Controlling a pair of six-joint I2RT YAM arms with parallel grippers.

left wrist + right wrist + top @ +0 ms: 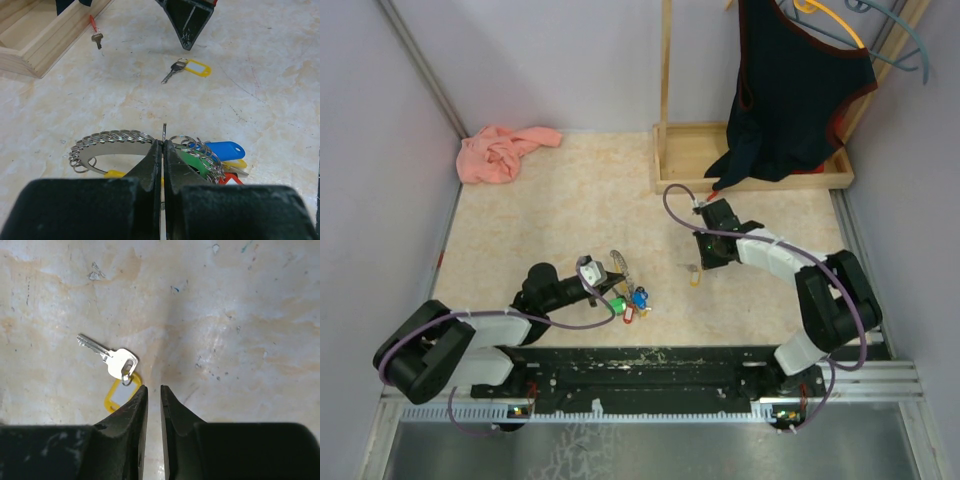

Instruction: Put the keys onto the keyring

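The metal keyring (pixel 112 141), a flat loop carrying several small split rings, is held up above the table with blue (pixel 224 150), green and red tagged keys bunched at its right end. My left gripper (pixel 163 142) is shut on a thin ring of this keyring; it also shows in the top view (pixel 598 280). A loose key with a yellow tag (pixel 120 371) lies flat on the table just left of my right gripper (pixel 153 388). The right jaws stand a narrow gap apart, empty, above the table. This key also shows in the top view (pixel 695 277) and the left wrist view (pixel 189 67).
A second loose key with a red tag (pixel 95 34) lies by the wooden tray (pixel 756 155) at the back right. A dark garment (pixel 790 90) hangs over that tray. A pink cloth (pixel 500 152) lies at the back left corner.
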